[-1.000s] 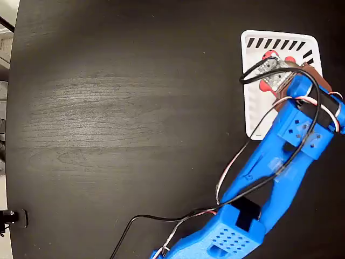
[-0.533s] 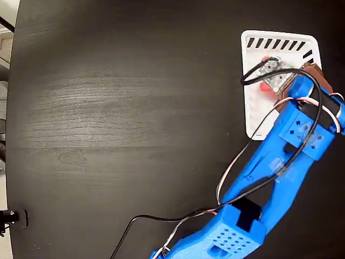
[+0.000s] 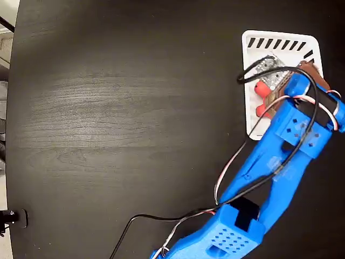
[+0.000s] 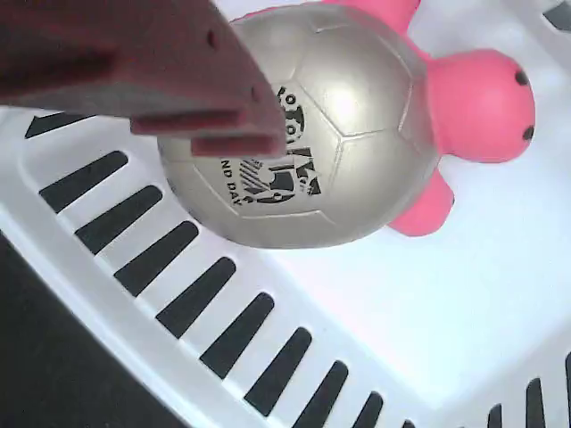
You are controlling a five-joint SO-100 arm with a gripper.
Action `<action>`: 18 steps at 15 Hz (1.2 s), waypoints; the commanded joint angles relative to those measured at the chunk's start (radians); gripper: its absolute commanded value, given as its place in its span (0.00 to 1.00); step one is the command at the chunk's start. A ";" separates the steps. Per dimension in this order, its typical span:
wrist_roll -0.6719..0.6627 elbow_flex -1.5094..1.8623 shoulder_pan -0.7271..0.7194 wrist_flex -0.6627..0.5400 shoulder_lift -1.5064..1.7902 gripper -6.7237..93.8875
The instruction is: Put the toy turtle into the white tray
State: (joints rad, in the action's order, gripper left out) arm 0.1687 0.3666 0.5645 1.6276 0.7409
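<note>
The toy turtle [image 4: 330,134] lies in the white tray [image 4: 446,312], its shiny beige shell with the dark print facing up and its pink head toward the right. One brown-red finger [image 4: 178,71] hangs over the shell's upper left, and no second finger shows. In the fixed view only the turtle's [image 3: 261,89] red limbs show, at the left of the tray [image 3: 280,42], under the blue arm's wrist. My gripper [image 3: 285,86] hovers over the tray, open, with the turtle loose below it.
The tray sits at the upper right of a dark wooden table [image 3: 135,108]. Black slanted slots [image 4: 178,259] line the tray's far edge. The blue arm [image 3: 269,167] and its cables cross the lower right.
The turtle's red parts have shifted down the picture inside the tray, while the wrist has barely moved. The turtle has come free of the fingers.
</note>
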 commanded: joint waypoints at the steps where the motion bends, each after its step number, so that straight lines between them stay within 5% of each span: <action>1: 0.029 0.031 0.000 -0.012 0.164 0.10; 5: 0.080 0.267 -0.067 -0.094 0.397 0.06; 12: 0.121 1.137 -0.414 -0.512 1.097 0.06; 15: 0.089 1.531 -0.552 -0.690 1.373 0.06; 18: 0.003 1.899 -0.626 -0.732 1.700 0.06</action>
State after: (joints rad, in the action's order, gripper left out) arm 0.1933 2.1368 -0.0291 0.9173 2.2381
